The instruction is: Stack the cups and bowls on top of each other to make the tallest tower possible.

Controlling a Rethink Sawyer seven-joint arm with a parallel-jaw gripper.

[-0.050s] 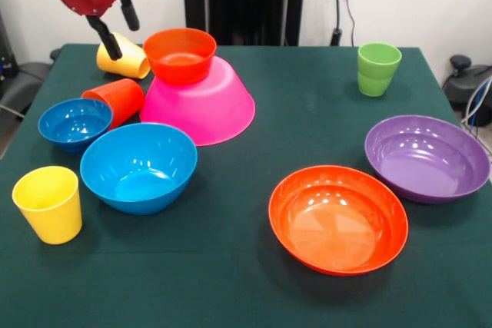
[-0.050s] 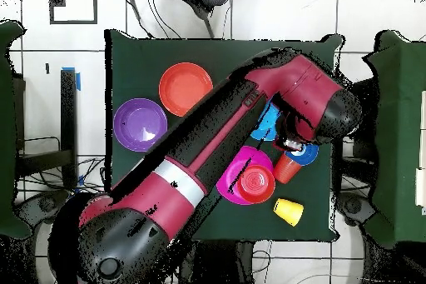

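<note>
The tower is an upside-down large pink bowl [image 1: 207, 105] [image 2: 232, 179] with a small orange bowl [image 1: 180, 53] [image 2: 255, 182] upright on top. My gripper [image 1: 124, 41] hangs open at the far left, holding nothing, with one finger [image 1: 108, 40] in front of a yellow cup [image 1: 127, 57] that lies on its side. Close by are an orange-red cup [image 1: 117, 99] [image 2: 285, 168] on its side, a small blue bowl [image 1: 74, 123] [image 2: 306, 154] and a medium blue bowl [image 1: 138, 165] [image 2: 266, 122]. Another yellow cup [image 1: 48, 203] [image 2: 289, 211] stands upright at the front left.
A green cup [image 1: 378, 68] stands alone at the far right. A wide purple bowl [image 1: 427, 157] [image 2: 140, 122] and a wide orange bowl [image 1: 338, 218] [image 2: 185, 88] sit upright on the right half of the green table [image 1: 307, 120]. In the overhead view the arm [image 2: 208, 151] covers the table's middle.
</note>
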